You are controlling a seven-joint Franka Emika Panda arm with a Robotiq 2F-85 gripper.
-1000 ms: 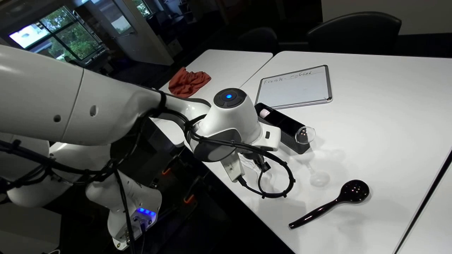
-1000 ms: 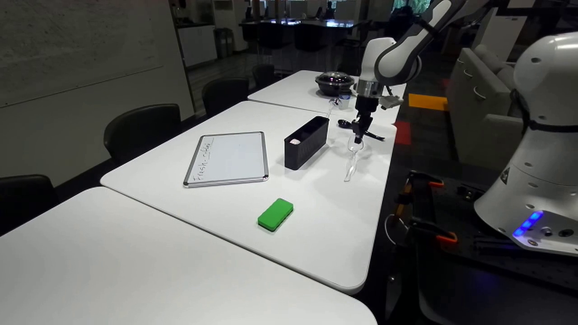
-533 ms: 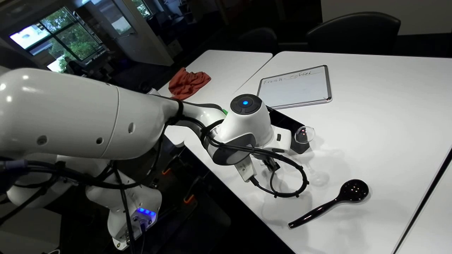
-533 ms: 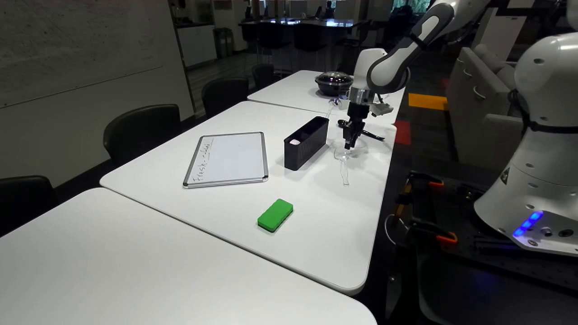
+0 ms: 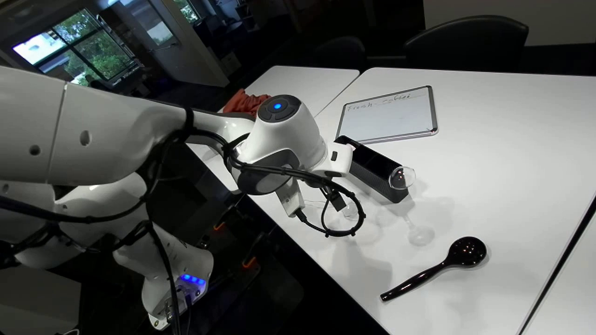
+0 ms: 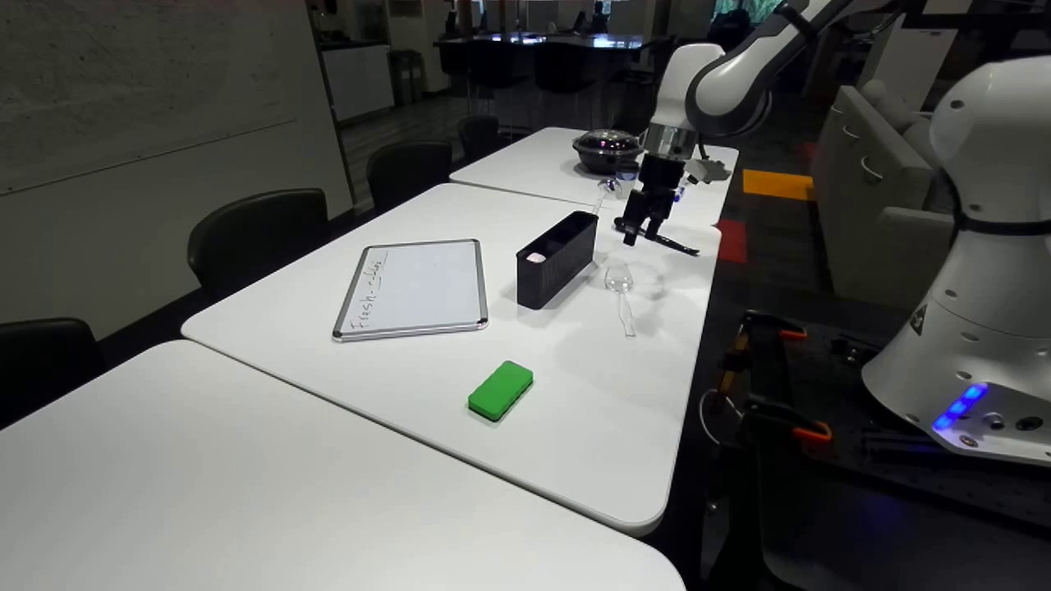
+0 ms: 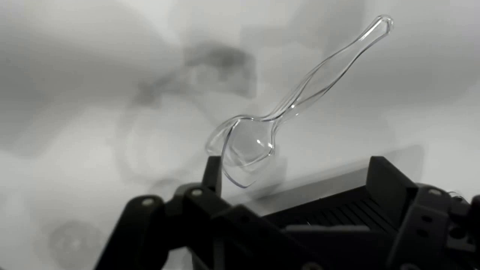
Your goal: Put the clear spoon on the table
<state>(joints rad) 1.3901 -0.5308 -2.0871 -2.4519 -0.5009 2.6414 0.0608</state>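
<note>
The clear spoon [image 6: 625, 305] lies on the white table [image 6: 575, 361], its bowl toward the black container and its handle pointing to the near side. My gripper [image 6: 640, 239] hangs above and a little beyond the bowl, apart from it. In the wrist view the whole spoon [image 7: 252, 144] shows, and the jaws of my gripper [image 7: 295, 159] stand wide apart with nothing held. The bowl appears close by one finger [image 7: 213, 174] there, below it on the tabletop. In an exterior view the spoon [image 5: 350, 211] is partly hidden behind the gripper and its cable.
A black ribbed container [image 6: 558, 261] stands beside the spoon, a second clear spoon [image 5: 402, 178] sticking up from its end. A black spoon [image 5: 467, 252] lies nearby. A whiteboard [image 6: 415, 287], green eraser [image 6: 501, 390] and lidded dark bowl [image 6: 608, 152] also sit on the tables.
One second ago my gripper was shut on the clear spoon. It moved toward the container and lowered, then let the spoon go, opened wide and rose away from it.
</note>
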